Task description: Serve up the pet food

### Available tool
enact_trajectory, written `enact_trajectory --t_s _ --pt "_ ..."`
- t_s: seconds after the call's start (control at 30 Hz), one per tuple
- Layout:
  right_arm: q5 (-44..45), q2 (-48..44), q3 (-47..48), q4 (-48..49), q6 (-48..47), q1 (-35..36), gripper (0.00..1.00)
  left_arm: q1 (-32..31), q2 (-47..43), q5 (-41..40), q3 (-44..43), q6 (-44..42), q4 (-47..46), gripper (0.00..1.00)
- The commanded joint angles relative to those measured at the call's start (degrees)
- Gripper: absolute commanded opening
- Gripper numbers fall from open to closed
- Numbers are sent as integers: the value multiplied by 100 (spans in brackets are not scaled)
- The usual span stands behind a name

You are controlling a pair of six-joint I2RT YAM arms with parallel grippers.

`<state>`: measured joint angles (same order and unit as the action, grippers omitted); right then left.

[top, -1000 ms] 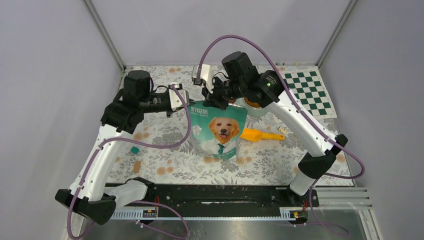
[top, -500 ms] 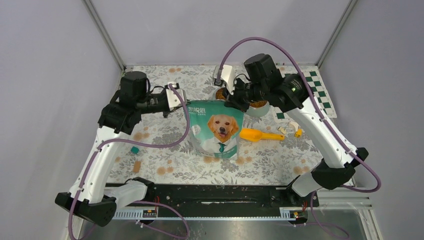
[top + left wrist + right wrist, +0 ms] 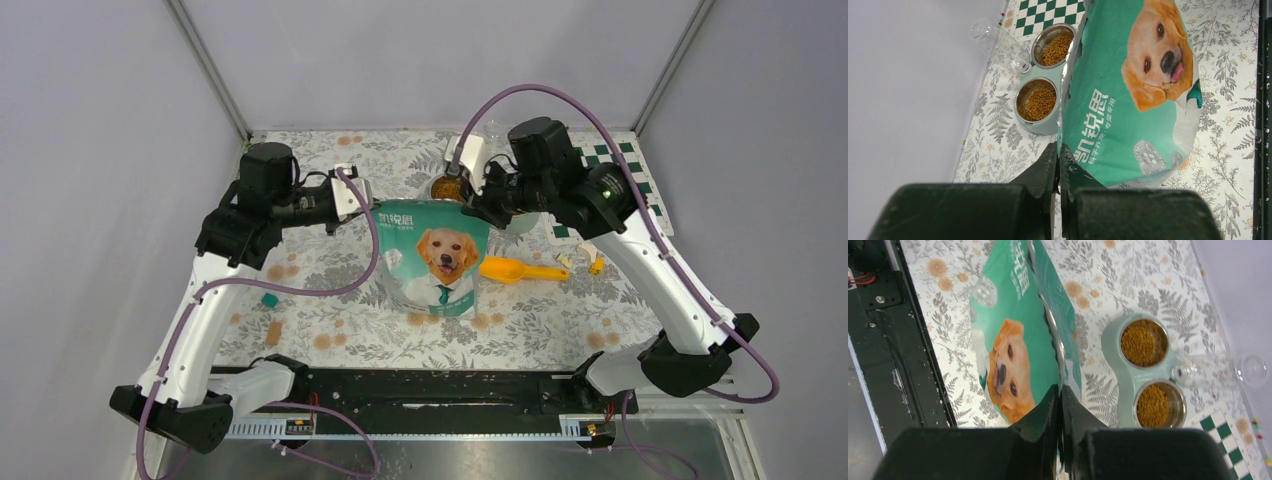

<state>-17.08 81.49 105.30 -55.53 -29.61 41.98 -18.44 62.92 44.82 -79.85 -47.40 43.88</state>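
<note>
The pet food [image 3: 1037,102] fills both steel bowls of a pale green double feeder [image 3: 1044,126]; it also shows in the right wrist view [image 3: 1144,342] and behind the bag in the top view [image 3: 449,188]. A teal bag with a golden dog [image 3: 436,256] stands upright mid-table. My left gripper [image 3: 371,206] is shut on the bag's top left corner [image 3: 1058,152]. My right gripper [image 3: 479,208] is shut on the bag's top right corner [image 3: 1060,392]. The bag's top edge is stretched between them.
A yellow-orange scoop [image 3: 520,270] lies right of the bag. A clear cup [image 3: 998,44] lies on its side beside the feeder. A checkered mat [image 3: 640,195] is at the back right. Small bits lie at the left [image 3: 270,300] and the right [image 3: 592,263].
My right gripper has slid to the right along the bag's top edge, from near its left part to the right corner. The left gripper and the bag have stayed put.
</note>
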Motion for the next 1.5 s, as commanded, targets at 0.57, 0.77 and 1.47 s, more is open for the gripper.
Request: enact_trajectory --t_s 0.57,0.77,1.47 --pt "992 -932 -26 -1579 192 -675 0 482 -245 -646 -164 67 276 0" --pt "-242 -320 364 -1492 611 -674 28 177 -191 184 -273 775 -375 44" --pt "-1503 -18 -211 67 770 -681 35 -1578 917 -531 -888 975 -1141 78"
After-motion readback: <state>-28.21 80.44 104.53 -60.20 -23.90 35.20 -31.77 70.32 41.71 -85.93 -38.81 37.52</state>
